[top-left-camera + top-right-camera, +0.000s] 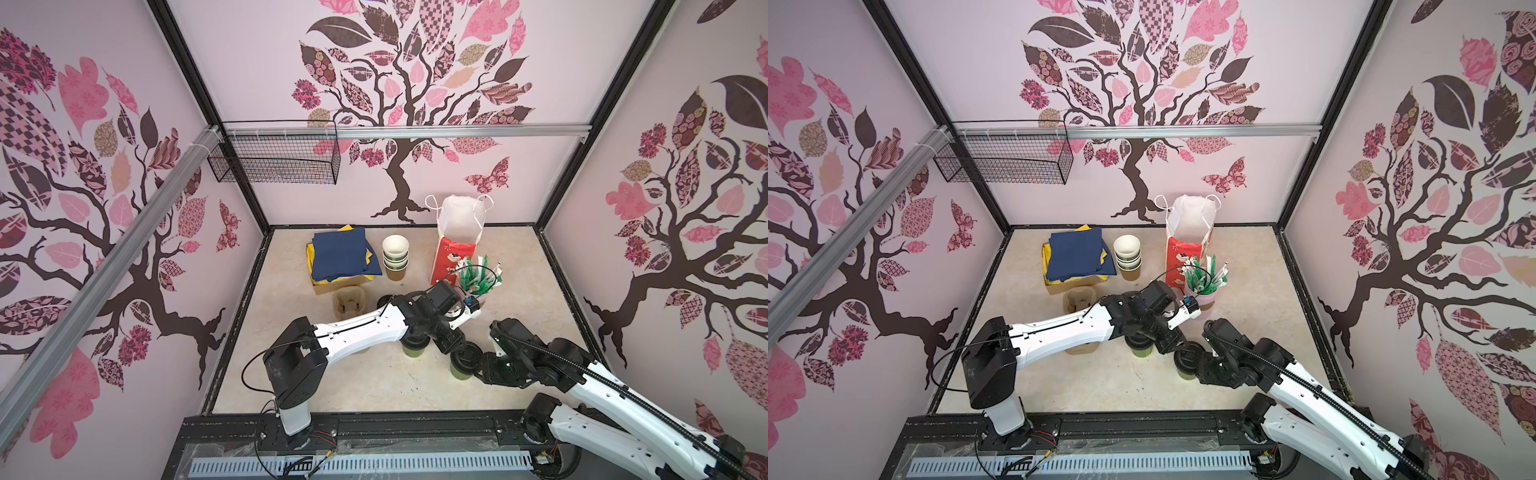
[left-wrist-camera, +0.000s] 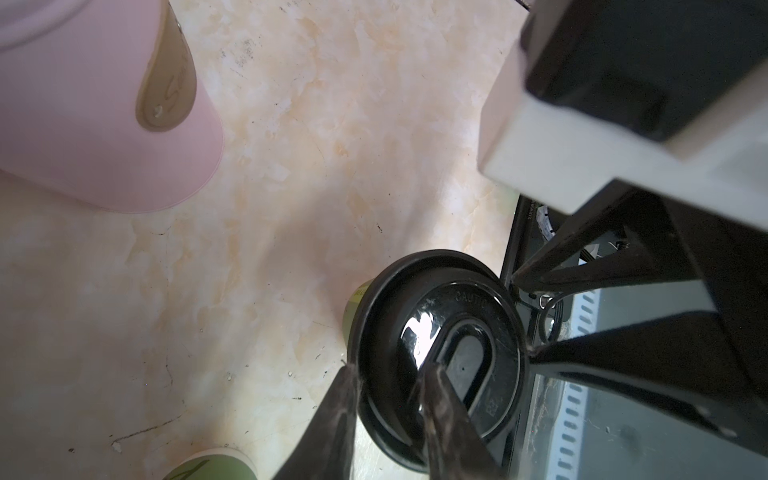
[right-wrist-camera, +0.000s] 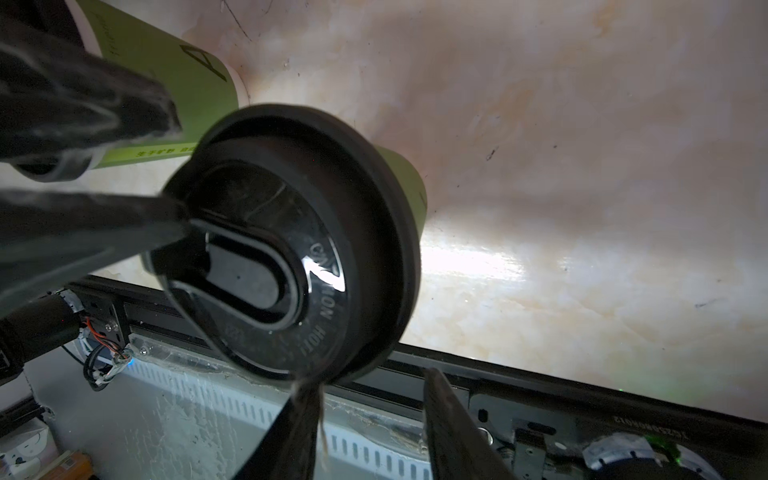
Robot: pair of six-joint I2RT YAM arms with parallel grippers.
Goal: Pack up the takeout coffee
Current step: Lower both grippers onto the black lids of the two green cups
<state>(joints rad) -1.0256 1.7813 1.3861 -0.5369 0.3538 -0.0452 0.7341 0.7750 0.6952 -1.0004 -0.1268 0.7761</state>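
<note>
Standing mid-table (image 1: 332, 374) are two lidded green cups (image 1: 414, 352) (image 1: 460, 373). The left pincer (image 2: 390, 374) straddles the right cup's lid (image 2: 457, 316) rim, grip unclear. The right pincer (image 3: 370, 380) gapes open beside it.

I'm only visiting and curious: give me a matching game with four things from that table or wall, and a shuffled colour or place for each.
Things:
1. top napkin
2. paper bag
3. cup holding sticks
4. wire basket

Colour or place:
A. pink
B. hangs from the rail
C. navy blue
D. red and white

Pairs: 1-C, 2-D, 3-A, 4-B.
</note>
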